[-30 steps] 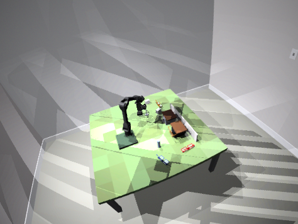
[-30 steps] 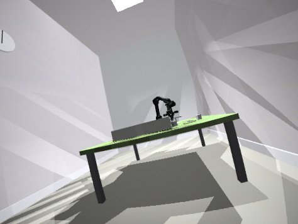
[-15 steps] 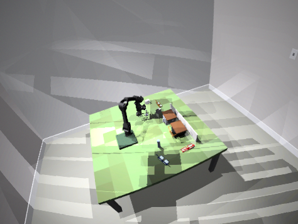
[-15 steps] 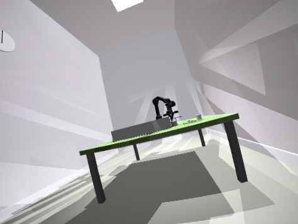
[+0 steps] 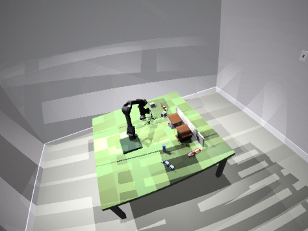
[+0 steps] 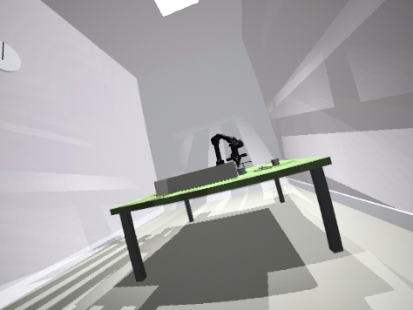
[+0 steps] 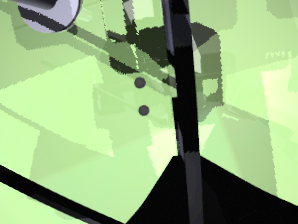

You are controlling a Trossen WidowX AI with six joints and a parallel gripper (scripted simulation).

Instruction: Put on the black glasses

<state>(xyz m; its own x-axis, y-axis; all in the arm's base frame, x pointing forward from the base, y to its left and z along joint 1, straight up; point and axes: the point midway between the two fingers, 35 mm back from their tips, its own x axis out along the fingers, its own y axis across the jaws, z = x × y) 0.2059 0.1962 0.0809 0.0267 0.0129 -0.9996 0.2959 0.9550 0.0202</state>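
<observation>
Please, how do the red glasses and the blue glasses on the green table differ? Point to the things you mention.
The red glasses (image 5: 194, 152) have a bright red frame, while the blue glasses (image 5: 169, 165) have a dark blue one. The red glasses lie nearer the low white panel (image 5: 201, 139); the blue glasses lie farther from it, closer to the table's (image 5: 153, 182) front edge. Both rest on the table, away from the pincer (image 5: 150, 119).

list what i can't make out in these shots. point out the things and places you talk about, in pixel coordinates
- yellow tag: too small or turned away, top view
- what the claw (image 5: 151, 117) grips: thin and blurred, top view
- faces of the brown-haired heads (image 5: 175, 119) (image 5: 184, 132): turned away, top view; behind the grey panel (image 6: 196, 178), exterior view
- clock (image 6: 8, 57): cut by left edge, exterior view
</observation>
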